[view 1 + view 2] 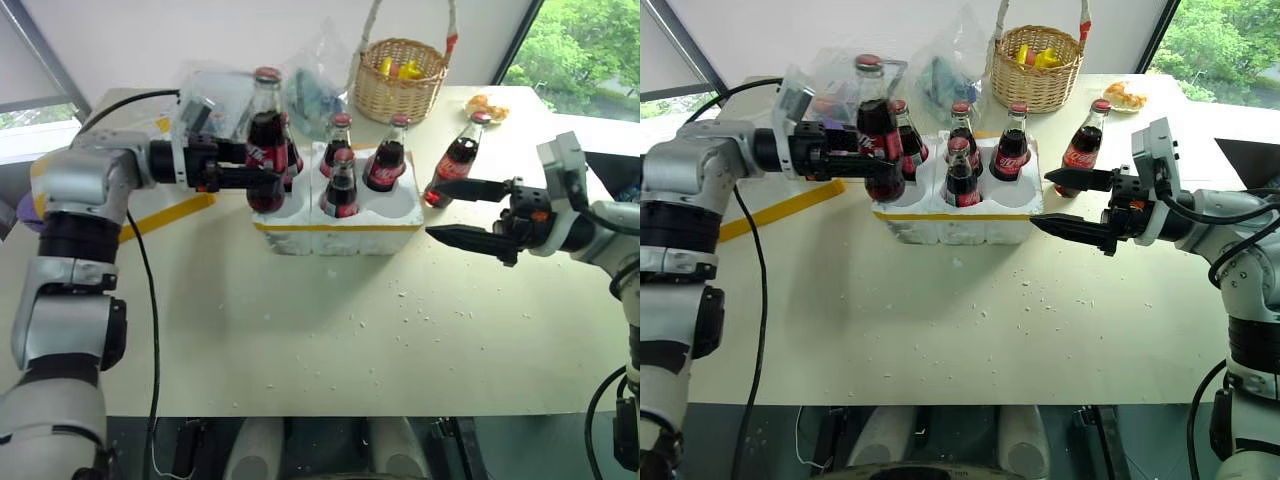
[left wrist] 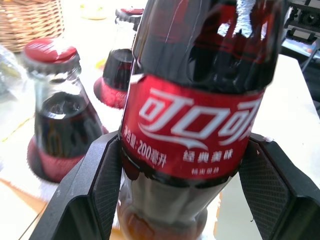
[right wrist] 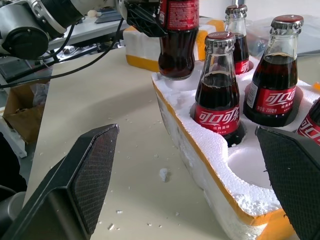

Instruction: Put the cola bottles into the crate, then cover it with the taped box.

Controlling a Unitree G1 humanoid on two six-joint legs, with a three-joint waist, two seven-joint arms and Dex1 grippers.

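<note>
Bright, even daylight from windows [image 1: 575, 45] at back corners; shadows on table [image 1: 330, 330] soft and faint. Left wrist view: near bottle [image 2: 200, 100] w/ white glare up top, background bottles slightly soft. Head views sharp, no obvious blur.

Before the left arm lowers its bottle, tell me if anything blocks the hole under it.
Nothing visible does. The left gripper holds a cola bottle upright over the crate, its base at the front-left hole. That hole looks empty; the nearest seated bottle stands in the next hole, apart from it.
</note>
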